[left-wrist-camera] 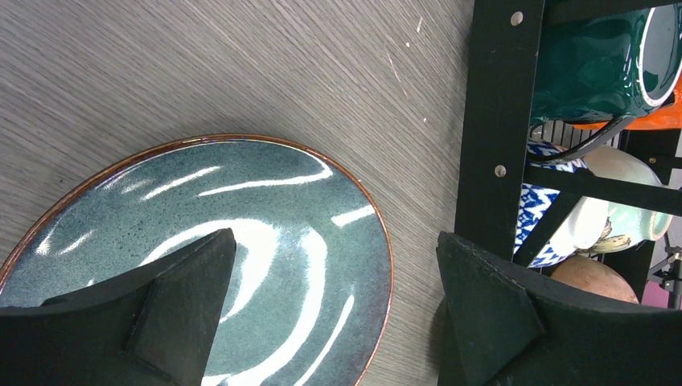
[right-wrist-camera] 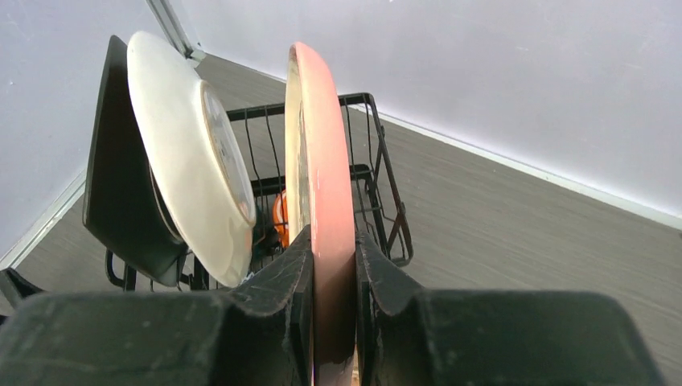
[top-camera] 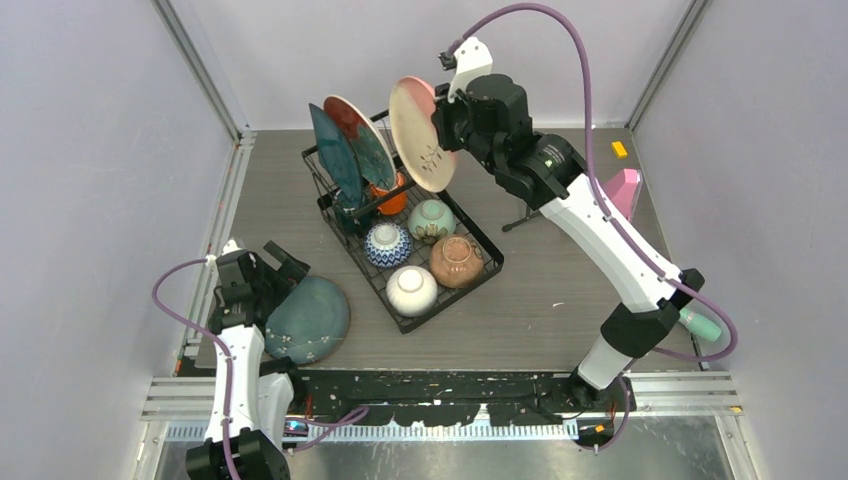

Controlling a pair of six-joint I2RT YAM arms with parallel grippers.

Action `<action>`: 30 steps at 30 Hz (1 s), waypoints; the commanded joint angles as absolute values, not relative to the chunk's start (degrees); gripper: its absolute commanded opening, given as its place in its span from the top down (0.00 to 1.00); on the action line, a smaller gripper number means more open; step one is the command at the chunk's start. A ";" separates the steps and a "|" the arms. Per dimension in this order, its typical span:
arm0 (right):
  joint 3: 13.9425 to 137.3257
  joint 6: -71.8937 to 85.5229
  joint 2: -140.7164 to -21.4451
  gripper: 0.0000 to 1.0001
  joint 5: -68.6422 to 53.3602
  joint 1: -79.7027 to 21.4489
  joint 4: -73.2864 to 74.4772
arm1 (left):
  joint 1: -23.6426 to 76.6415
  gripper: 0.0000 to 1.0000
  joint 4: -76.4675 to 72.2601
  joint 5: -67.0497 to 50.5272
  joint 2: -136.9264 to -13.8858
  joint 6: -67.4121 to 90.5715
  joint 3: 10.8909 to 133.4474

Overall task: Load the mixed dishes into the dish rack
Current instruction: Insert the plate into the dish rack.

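My right gripper (top-camera: pixel 447 115) is shut on the rim of a pink plate (top-camera: pixel 420 135) and holds it upright above the far end of the black dish rack (top-camera: pixel 497 262). In the right wrist view the plate (right-wrist-camera: pixel 320 161) stands edge-on between my fingers (right-wrist-camera: pixel 289 281). Two plates stand in the rack, one dark teal (top-camera: pixel 335 155) and one reddish (top-camera: pixel 360 135). My left gripper (top-camera: pixel 280 270) is open. It straddles the rim of a dark teal plate (left-wrist-camera: pixel 265 209) that lies flat on the table, also seen in the top view (top-camera: pixel 307 320).
The rack holds mint (top-camera: pixel 431 220), blue-patterned (top-camera: pixel 387 244), tan (top-camera: pixel 456 261) and white (top-camera: pixel 411 290) bowls, an orange mug (top-camera: pixel 392 200) and a dark green mug (left-wrist-camera: pixel 591 68). A pink wedge (top-camera: pixel 625 190), a black tripod (top-camera: pixel 525 215) and a small orange block (top-camera: pixel 619 149) are at the far right.
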State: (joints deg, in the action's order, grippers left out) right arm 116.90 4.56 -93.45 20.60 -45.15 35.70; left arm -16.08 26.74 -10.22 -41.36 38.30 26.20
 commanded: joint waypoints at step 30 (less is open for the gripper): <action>123.27 2.06 -108.47 0.71 27.01 -50.72 25.55 | -15.91 0.02 26.96 -6.96 -42.08 37.00 26.81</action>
